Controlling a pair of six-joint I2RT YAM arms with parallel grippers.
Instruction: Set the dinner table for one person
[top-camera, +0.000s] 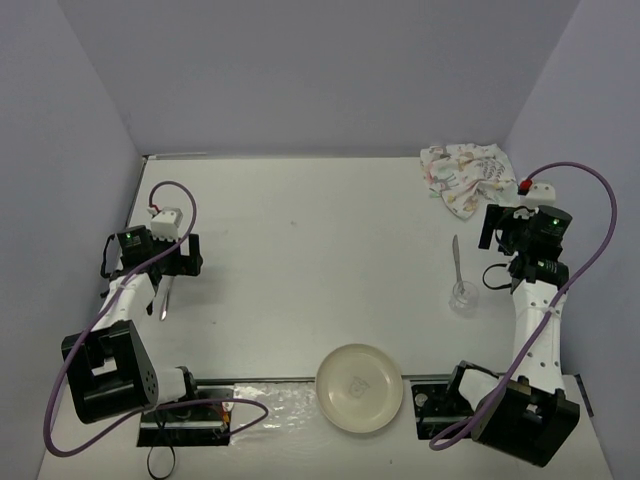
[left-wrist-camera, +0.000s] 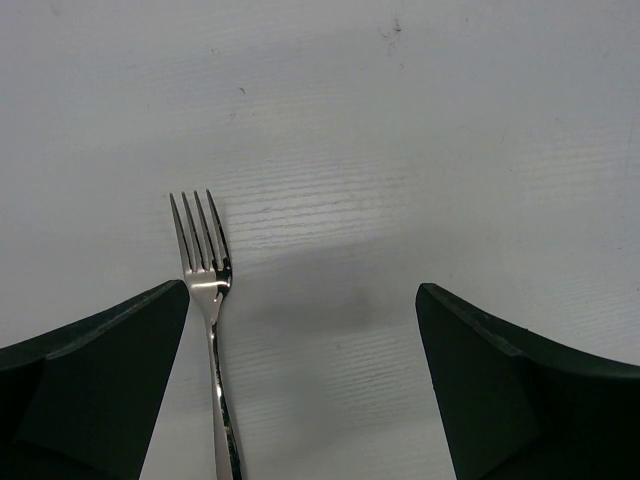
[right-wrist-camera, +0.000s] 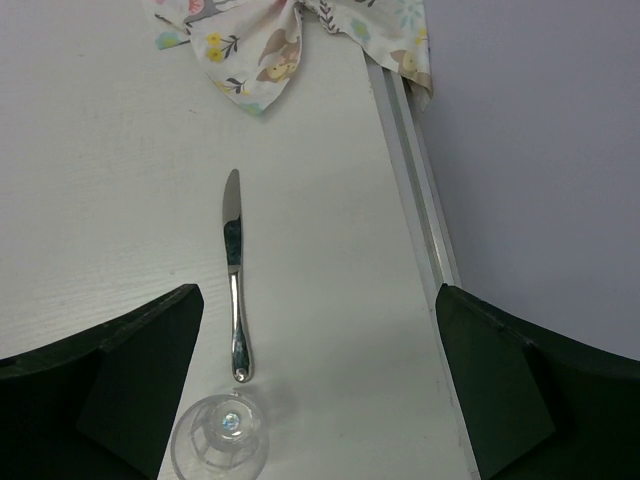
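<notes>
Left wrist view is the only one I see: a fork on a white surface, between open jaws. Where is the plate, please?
Observer: The plate sits at the near edge of the dinner table, between the two arm bases.
Operator: Is there also a knife?
Observer: Yes, the knife lies on the right side, in front of the right gripper, blade pointing to the far wall.
Operator: And something to drink from?
Observer: A clear glass sits right next to the knife's handle end.
</notes>
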